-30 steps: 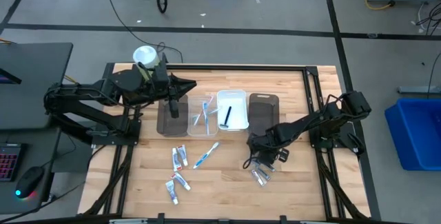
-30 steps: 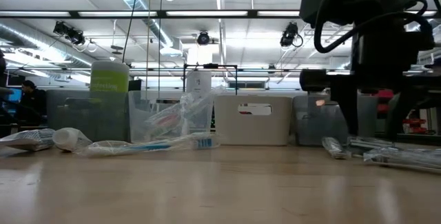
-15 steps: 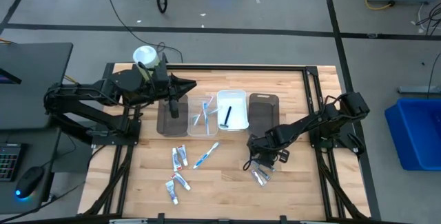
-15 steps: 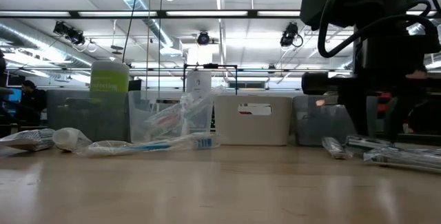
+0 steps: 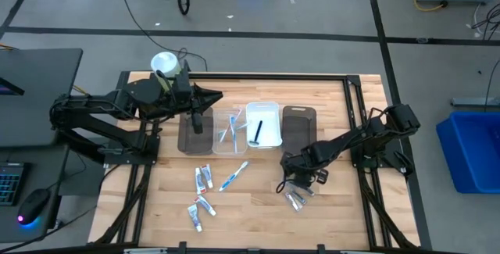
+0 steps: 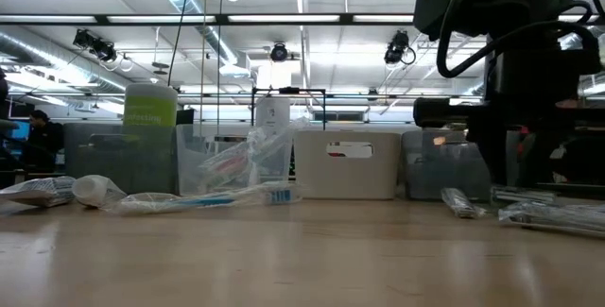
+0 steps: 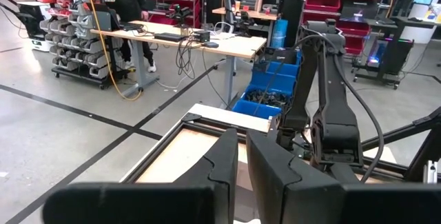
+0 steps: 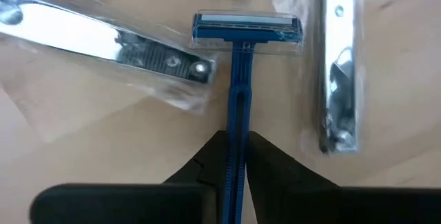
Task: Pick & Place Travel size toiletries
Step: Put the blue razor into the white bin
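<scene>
overhead downward, tabletop level, two wrist close-ups

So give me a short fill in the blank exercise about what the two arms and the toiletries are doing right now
1. The right gripper is closed on the handle of a blue ____.
2. On the table beside that item lie two ____ nail clippers in clear wrappers.
3. The left gripper hangs over the row of ____ at the back of the table.
4. The white tray holds one ____ item.

Missing words: razor; silvery; trays; black

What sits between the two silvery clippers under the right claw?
A blue razor, its handle between the right claw's fingers, lies between the clippers; right wrist view.
</scene>
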